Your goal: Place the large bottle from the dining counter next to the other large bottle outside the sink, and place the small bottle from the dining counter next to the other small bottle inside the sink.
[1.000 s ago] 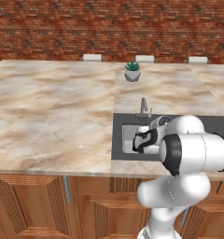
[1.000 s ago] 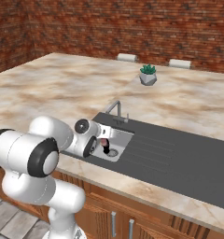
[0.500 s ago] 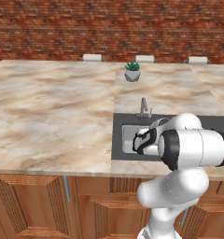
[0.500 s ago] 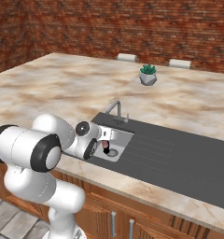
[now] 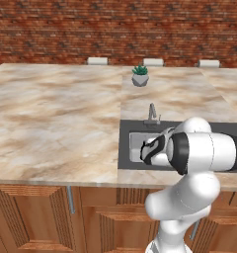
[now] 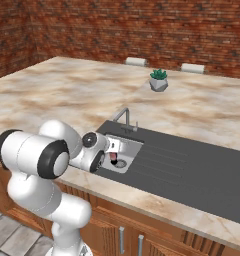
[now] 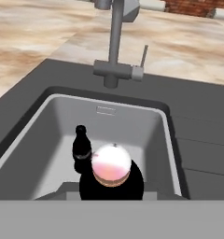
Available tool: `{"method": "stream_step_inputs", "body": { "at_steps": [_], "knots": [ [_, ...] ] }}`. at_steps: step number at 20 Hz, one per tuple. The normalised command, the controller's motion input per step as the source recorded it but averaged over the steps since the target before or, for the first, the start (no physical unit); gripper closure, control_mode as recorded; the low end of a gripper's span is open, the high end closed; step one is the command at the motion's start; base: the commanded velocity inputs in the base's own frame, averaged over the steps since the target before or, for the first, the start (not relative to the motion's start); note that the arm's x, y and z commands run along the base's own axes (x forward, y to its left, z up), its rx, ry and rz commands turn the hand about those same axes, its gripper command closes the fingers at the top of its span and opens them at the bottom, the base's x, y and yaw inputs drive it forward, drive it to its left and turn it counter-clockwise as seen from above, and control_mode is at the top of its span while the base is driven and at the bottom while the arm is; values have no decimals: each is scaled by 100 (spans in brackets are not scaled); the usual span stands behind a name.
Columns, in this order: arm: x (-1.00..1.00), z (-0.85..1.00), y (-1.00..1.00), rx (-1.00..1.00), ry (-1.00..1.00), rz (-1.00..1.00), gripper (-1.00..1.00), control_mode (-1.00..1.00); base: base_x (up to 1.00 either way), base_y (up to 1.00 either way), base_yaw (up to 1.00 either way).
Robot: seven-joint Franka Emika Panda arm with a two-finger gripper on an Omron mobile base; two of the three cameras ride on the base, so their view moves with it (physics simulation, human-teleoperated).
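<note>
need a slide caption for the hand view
Small pinkish-white bottle beside the short black bottle inside the grey sink, faucet behind.

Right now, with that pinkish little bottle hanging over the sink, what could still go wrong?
The small bottle, held in the gripper above the sink, sits very close to the small black bottle already standing inside; lowering it could tip that one over. Let go from this height, it might fall or roll away from its partner. The faucet rises nearby, so a careless lift could clip it.
</note>
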Motion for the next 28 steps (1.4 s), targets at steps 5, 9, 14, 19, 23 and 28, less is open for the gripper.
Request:
{"method": "stream_step_inputs", "body": {
  "at_steps": [5,9,14,19,23,28],
  "knots": [
    [0,-16,-7,0,0,0,100,-100,0,0,0],
    [0,-15,-8,0,0,0,100,-100,0,0,0],
    [0,-16,-9,0,0,0,100,-100,0,0,0],
    [0,-15,-9,0,0,1,100,-100,0,0,0],
    [0,-13,-9,0,0,2,100,-100,0,0,0],
    [0,-13,-9,0,0,2,100,-100,0,0,0]
  ]
}}
